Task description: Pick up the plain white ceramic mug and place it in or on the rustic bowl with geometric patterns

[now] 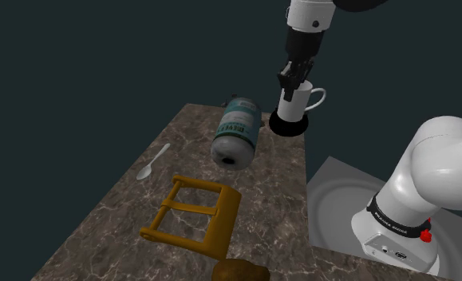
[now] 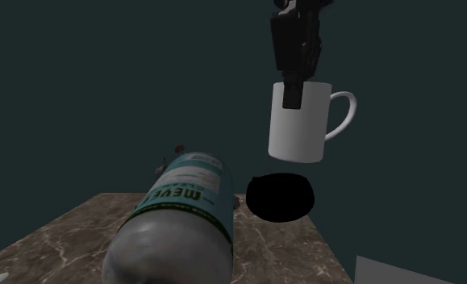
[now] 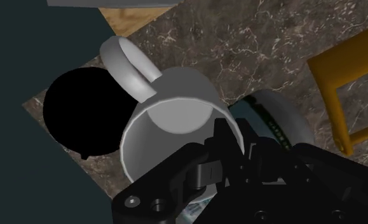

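Brown marbled surface (image 1: pixel 133 219) beside the white arm (image 1: pixel 440 172). A grey bottle (image 1: pixel 237 132) with a teal label lies on its side near the surface's far end. A yellow frame (image 1: pixel 191 217) lies flat nearer the camera. The bowl (image 2: pixel 280 197), drawn plain black, sits at the far corner, just beside the bottle. The white mug (image 2: pixel 300 125) hangs upright directly above the bowl, clear of it, handle toward the shoulder view's right. The black jaws are clamped on the mug's wall at the rim. A white spoon (image 1: pixel 153 162) lies by the shoulder view's left edge of the surface.
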Controlling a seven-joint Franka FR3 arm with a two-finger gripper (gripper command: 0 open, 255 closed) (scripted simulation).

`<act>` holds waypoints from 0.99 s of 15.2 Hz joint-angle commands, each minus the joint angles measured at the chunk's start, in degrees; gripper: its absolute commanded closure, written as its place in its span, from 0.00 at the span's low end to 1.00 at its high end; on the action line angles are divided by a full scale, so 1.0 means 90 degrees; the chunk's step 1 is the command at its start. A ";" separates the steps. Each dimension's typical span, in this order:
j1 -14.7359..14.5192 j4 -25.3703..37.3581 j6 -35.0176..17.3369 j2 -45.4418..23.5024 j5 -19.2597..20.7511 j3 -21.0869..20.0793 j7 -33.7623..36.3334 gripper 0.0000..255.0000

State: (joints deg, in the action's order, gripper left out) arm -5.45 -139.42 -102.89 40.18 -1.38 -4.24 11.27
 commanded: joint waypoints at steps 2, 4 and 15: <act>0.0197 0.0256 0.0060 -0.0193 0.0245 0.0412 -0.0479 1.00; 0.0311 0.0409 0.0055 -0.0345 0.0383 0.0668 -0.0777 1.00; 0.0675 0.1008 -0.0227 -0.1173 0.0775 0.1644 -0.1924 1.00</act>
State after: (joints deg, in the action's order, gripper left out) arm 0.60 -129.90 -104.26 29.83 5.54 10.41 -5.91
